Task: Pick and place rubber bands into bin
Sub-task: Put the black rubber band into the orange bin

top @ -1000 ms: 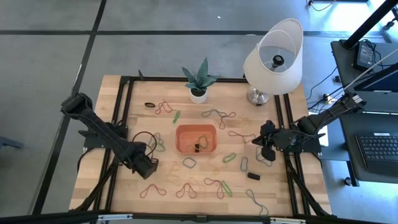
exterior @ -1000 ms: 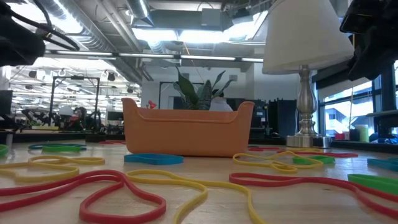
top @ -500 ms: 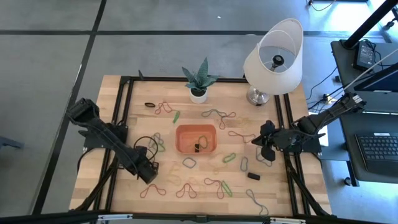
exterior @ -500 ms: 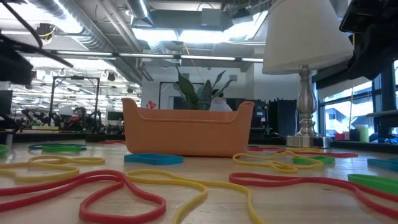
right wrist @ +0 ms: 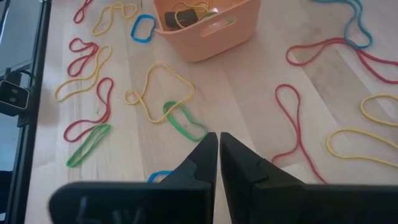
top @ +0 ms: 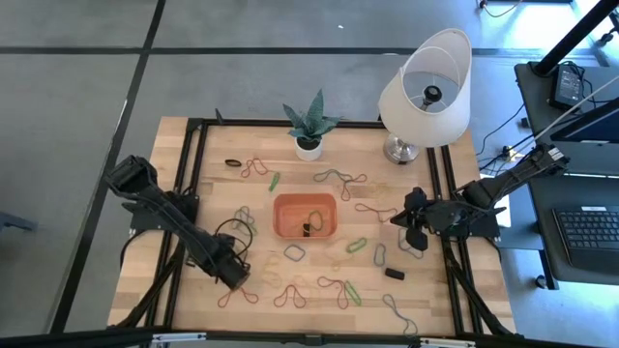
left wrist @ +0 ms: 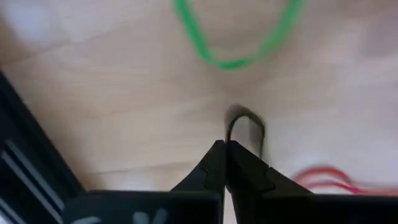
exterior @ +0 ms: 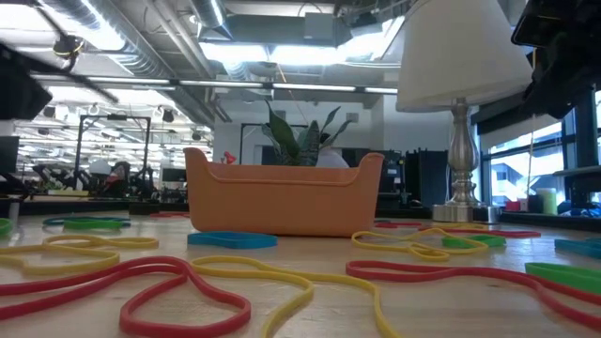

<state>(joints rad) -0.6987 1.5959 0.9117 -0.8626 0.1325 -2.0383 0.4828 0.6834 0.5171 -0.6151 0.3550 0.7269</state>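
Note:
The orange-red bin (top: 306, 215) stands at the table's middle with a few rubber bands inside it. Rubber bands in red (top: 237, 295), green (top: 356, 246), yellow and blue lie flat all around the bin. My left gripper (top: 237, 277) is low over the near left part of the table, shut on a small dark rubber band (left wrist: 246, 124). A green band (left wrist: 236, 43) lies just beyond that one. My right gripper (top: 410, 224) hovers right of the bin, shut and holding nothing. My left gripper pinches the dark rubber band between its two fingertips, at the end of the loop (left wrist: 230, 138) nearest them. The fingers slant down at the table top. The rest of the loop reaches out past the tips; the picture is blurred and I cannot tell whether it still lies on the wood.
A white plant pot (top: 309, 147) and a lamp (top: 426, 92) stand along the far edge. Black frame rails (top: 184, 193) run down both sides of the table. A small black block (top: 394, 274) lies near the right front.
My left gripper has gone toward the table's near edge and down to the wood, and its fingers have come together on the dark band. My right arm has kept still.

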